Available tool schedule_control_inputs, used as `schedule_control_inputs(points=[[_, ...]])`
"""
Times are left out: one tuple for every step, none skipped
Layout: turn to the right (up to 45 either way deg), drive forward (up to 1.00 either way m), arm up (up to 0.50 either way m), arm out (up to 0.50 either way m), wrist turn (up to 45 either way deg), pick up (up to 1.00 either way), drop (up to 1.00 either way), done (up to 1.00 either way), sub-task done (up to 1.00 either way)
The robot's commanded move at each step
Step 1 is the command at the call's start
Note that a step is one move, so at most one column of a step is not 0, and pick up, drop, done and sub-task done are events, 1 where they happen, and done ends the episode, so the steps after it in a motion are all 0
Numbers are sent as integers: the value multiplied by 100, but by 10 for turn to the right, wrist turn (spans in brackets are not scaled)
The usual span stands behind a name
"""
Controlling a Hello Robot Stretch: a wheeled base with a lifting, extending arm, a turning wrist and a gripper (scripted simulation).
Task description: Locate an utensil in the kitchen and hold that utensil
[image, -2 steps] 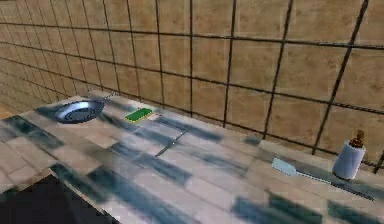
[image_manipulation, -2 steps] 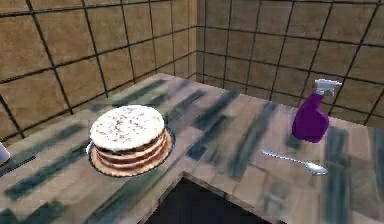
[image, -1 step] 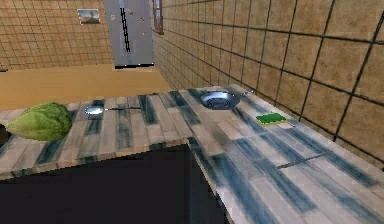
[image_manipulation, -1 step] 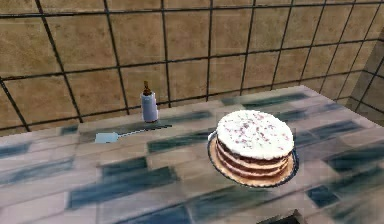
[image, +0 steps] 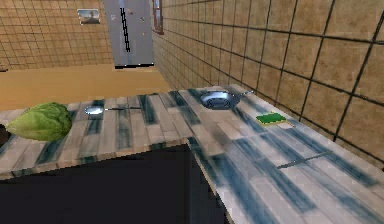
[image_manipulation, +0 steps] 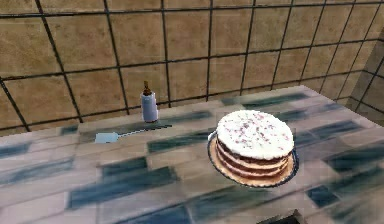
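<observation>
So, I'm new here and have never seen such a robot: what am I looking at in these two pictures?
These are simulator renders from a wheeled robot with one reaching arm, sent to find a kitchen utensil. The forward view looks ahead and down over a striped countertop: a green lettuce, a small ladle-like utensil, a round pan and a green sponge, with a fridge beyond. The arm side view looks out to the side where the arm reaches: a layered cake on a plate, a small bottle by the tiled wall, and a pale flat utensil lying left of it.
</observation>
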Motion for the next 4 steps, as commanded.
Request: schedule_control_inputs(points=[[0,0,38,0,0,0,0,0,0],[0,0,0,42,0,0,0,0,0],[0,0,0,0,450,0,0,0,0],[0,0,0,0,450,0,0,0,0]])
